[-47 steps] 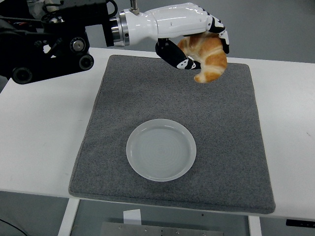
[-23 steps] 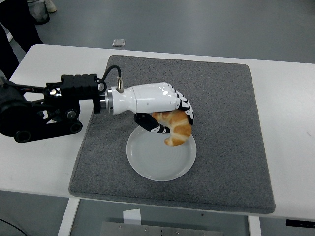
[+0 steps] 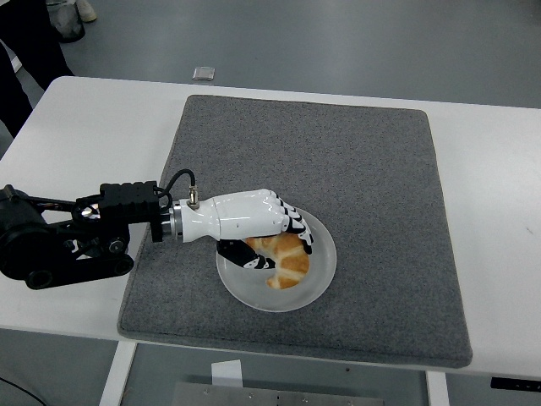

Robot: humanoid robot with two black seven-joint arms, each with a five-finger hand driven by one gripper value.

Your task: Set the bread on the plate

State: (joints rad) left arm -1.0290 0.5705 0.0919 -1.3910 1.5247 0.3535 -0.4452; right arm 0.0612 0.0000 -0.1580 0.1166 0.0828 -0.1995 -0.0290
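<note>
One arm at work: the left arm [image 3: 76,237] comes in from the left edge, black along its length, low over the bench.
Left hand [image 3: 266,233]: white-shelled with black finger segments, curled round the bread from above, thumb underneath on the near side; it is holding the bread.
Bread [image 3: 283,260]: a golden-brown croissant, its lower end down on the plate, the upper part hidden under the hand's fingers [image 3: 296,235].
Plate [image 3: 321,275]: round, translucent white, lying flat on the mat slightly near of its middle; the hand covers its far-left portion.
Mat [image 3: 372,186]: grey, felt-like rectangle spread over the centre of the bench, carrying the plate.
Bench [image 3: 490,211]: white top, bare to either side of the mat.
Cable [image 3: 177,182]: black, looping from the wrist collar back to the forearm.
Floor beyond: grey, with a small pale square object [image 3: 203,73] just past the far edge of the bench.
Person: dark trouser legs [image 3: 25,42] at the top-left corner.
</note>
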